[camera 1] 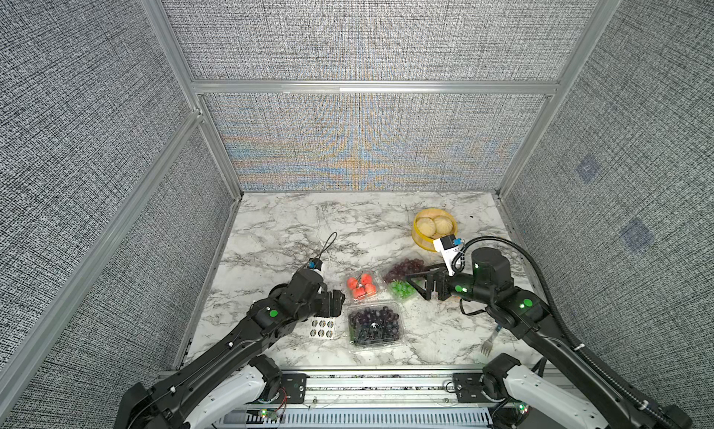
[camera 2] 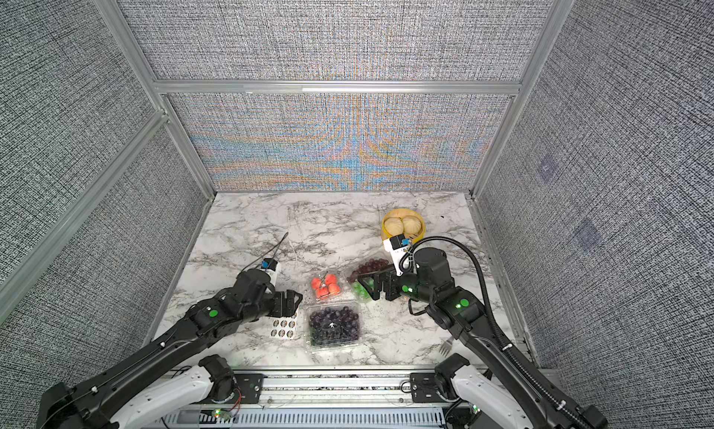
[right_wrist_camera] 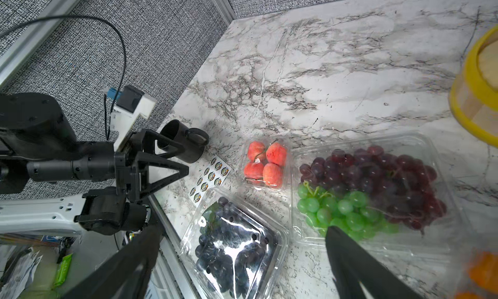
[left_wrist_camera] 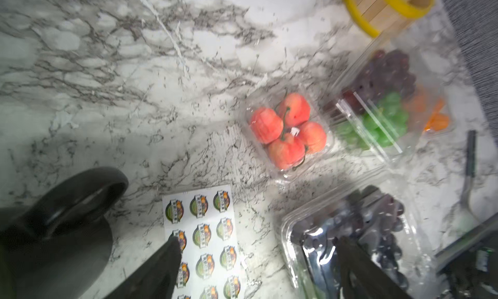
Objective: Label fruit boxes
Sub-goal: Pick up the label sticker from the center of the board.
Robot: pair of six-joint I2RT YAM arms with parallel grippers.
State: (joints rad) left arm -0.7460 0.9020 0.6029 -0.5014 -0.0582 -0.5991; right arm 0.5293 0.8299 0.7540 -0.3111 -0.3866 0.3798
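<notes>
Four clear fruit boxes sit on the marble table. The red-fruit box [camera 1: 362,286] [left_wrist_camera: 288,130] is in the middle, and the purple-and-green grape box [camera 1: 402,278] [right_wrist_camera: 372,192] is to its right. The dark-purple grape box [camera 1: 374,324] [right_wrist_camera: 234,249] lies nearer the front. The orange-fruit box [left_wrist_camera: 433,117] is hidden under the right arm in both top views. My left gripper [camera 1: 334,303] [left_wrist_camera: 257,241] is open; one finger is over the sticker sheet [camera 1: 323,327] [left_wrist_camera: 204,243], the other over the dark grape box. My right gripper [camera 1: 413,279] [right_wrist_camera: 244,230] is open and empty above the green grapes.
A yellow steamer basket [camera 1: 434,226] with pale buns stands at the back right. A fork [camera 1: 490,340] lies near the front right beside the right arm. A black cup [right_wrist_camera: 186,144] stands by the sticker sheet under the left wrist. Grey walls enclose three sides.
</notes>
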